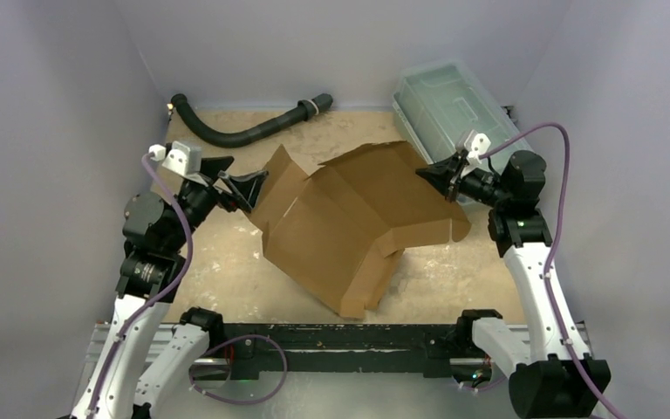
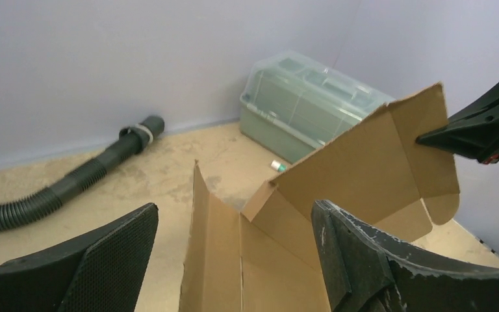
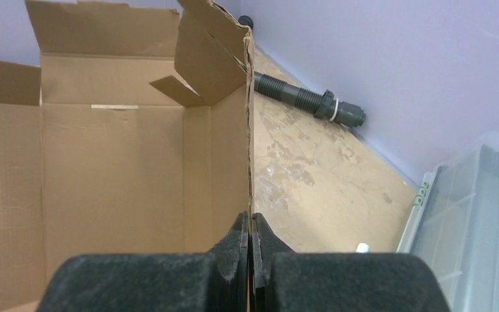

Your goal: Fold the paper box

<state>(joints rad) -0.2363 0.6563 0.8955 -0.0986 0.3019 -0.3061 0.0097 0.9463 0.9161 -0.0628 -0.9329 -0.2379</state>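
I have the plain brown corrugated cardboard paper box (image 1: 349, 223) lying half-opened in the middle of the tan, scuffed desk (image 1: 227, 275), between my two arms. Its panels are raised off the surface and its flaps are splayed. My right claw (image 3: 250, 224) is clenched on the thin edge of one upright cardboard wall at the box's right side. Through the right wrist camera that wall runs straight away from the pinched fingers. My left claw (image 1: 249, 188) is released, fingers spread wide at the box's left end. The left wrist view shows a standing flap's edge between them, and I cannot tell whether either finger touches it. A black ribbed hose (image 1: 235, 133) lies along the far wall. A clear greenish plastic lidded bin (image 1: 449, 105) sits in the far right corner, behind the right claw.
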